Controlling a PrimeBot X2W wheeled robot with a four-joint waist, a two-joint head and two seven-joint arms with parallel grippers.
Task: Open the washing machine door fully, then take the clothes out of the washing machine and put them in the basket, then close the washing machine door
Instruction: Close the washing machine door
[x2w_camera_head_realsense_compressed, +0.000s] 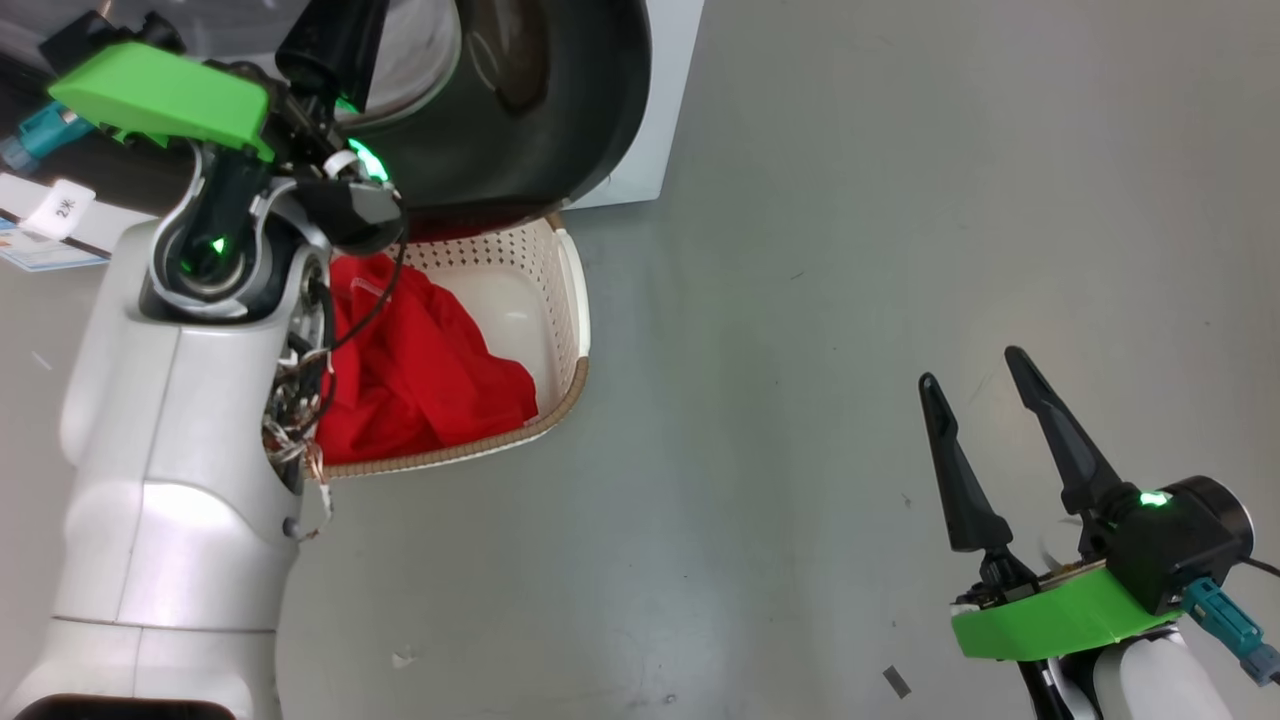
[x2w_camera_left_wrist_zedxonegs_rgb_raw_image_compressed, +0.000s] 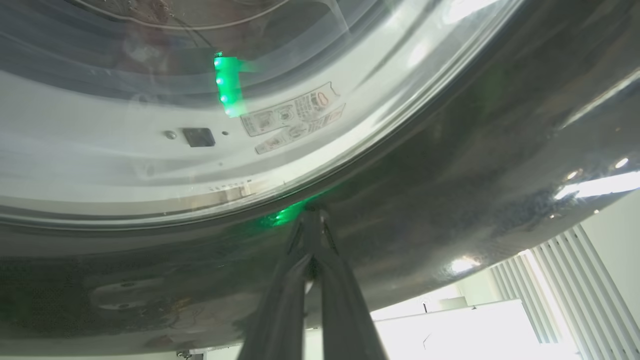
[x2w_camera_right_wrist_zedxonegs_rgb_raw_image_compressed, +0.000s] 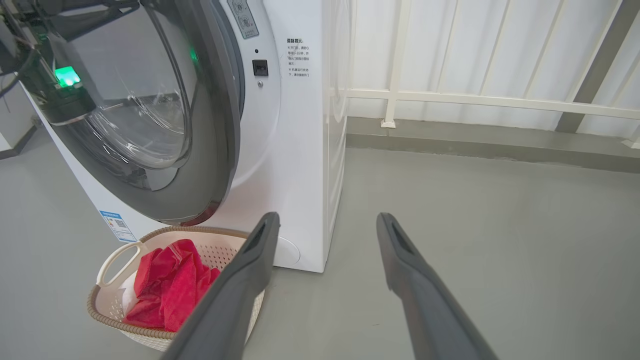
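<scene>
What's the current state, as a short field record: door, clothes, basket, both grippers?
washing machine door: ajar, not latched
basket: on the floor, below the door's lower edge
clothes: red, piled in the basket
left gripper: shut, tips against the door's black rim
right gripper: open, empty, above bare floor

A: Left of the jaws of the dark right gripper (x2w_camera_right_wrist_zedxonegs_rgb_raw_image_compressed: 326, 216), what colours?
B: Bright red clothes (x2w_camera_right_wrist_zedxonegs_rgb_raw_image_compressed: 170, 290) in a cream perforated basket (x2w_camera_right_wrist_zedxonegs_rgb_raw_image_compressed: 218, 252), brown woven rim.
A: Beyond?
B: White washing machine (x2w_camera_right_wrist_zedxonegs_rgb_raw_image_compressed: 305, 150); glossy black washing machine door (x2w_camera_right_wrist_zedxonegs_rgb_raw_image_compressed: 220, 125).
</scene>
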